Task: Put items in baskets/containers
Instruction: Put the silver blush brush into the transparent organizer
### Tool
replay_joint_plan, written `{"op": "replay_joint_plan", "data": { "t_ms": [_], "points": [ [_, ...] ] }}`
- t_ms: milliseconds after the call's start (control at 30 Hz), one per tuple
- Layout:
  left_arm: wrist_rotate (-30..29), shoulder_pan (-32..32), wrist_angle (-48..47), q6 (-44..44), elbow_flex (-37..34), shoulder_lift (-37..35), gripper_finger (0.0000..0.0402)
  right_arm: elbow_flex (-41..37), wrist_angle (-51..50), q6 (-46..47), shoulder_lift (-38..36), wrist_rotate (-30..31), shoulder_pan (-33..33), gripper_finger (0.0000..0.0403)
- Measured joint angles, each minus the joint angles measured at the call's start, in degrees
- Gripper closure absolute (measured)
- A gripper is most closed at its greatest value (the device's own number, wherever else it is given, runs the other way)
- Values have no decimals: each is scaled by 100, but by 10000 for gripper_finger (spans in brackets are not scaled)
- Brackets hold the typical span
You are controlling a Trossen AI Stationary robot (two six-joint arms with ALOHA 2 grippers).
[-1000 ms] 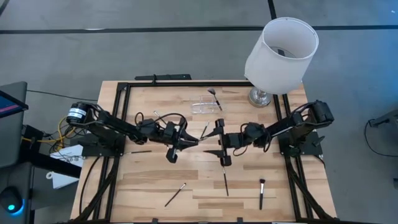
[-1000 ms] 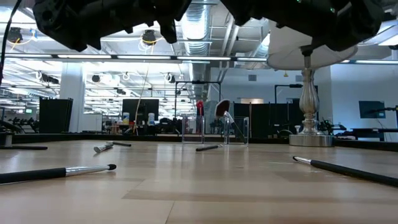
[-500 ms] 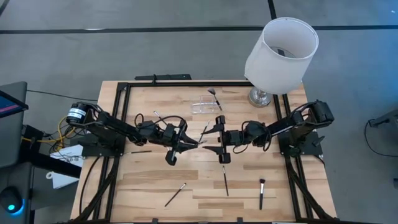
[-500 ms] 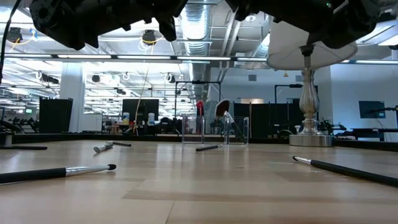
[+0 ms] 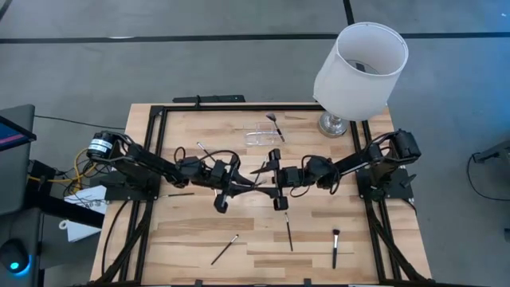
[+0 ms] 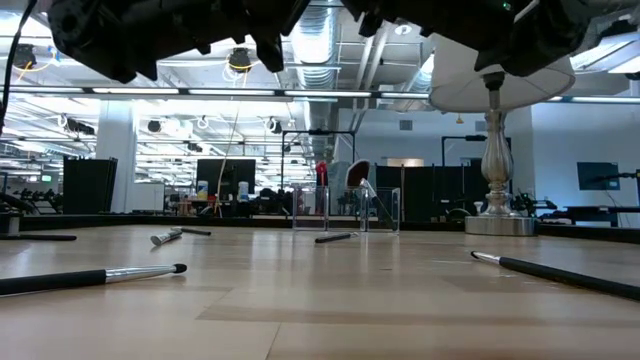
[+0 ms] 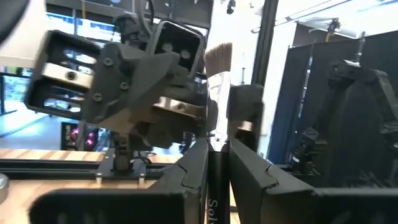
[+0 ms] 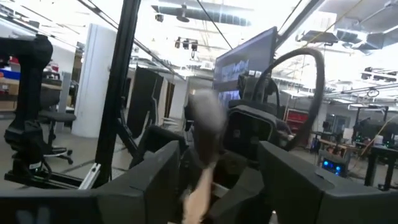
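My left gripper (image 5: 247,182) hangs over the table's middle, shut on a black-handled makeup brush (image 7: 217,165) whose brown bristle head (image 7: 218,57) points toward the table's right. My right gripper (image 5: 275,178) faces it, open, with a finger on either side of that head (image 8: 208,118); I see no touch. The clear organizer (image 5: 263,135) stands on the table farther back, and a brush (image 5: 274,124) leans in it, head up. More brushes lie flat near the front edge (image 5: 225,249) (image 5: 288,229) (image 5: 335,247). My left gripper pinches the brush's black handle (image 7: 217,155) between its two fingers. The fingers come level from the table's left and lie along the brush, which sticks out ahead of them. The brush is lifted clear of the table, its head tilted a little upward.
A white lamp (image 5: 360,68) stands on its silver foot (image 5: 333,123) at the far right corner. Another brush (image 6: 333,237) lies just in front of the organizer (image 6: 345,208), and one more (image 5: 201,147) at the far left. A black frame (image 5: 151,143) edges the table.
My right gripper has moved toward the table's left, closer to my left gripper, still open; its fingers now stand around the head of the held brush.
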Motion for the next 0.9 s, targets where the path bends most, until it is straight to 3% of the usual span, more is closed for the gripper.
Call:
{"op": "replay_joint_plan", "data": {
  "t_ms": [367,667,900],
  "points": [
    [18,4,-7,-2,16,-2,351,-2,-33,-33,-37,-243,20,381],
    [1,3,-30,-167,16,-2,319,-28,-261,402,-184,-185,12,384],
    [12,93,-623,-146,-39,-407,261,-30,-2553,357,-1182,324,11,384]
  ]
}}
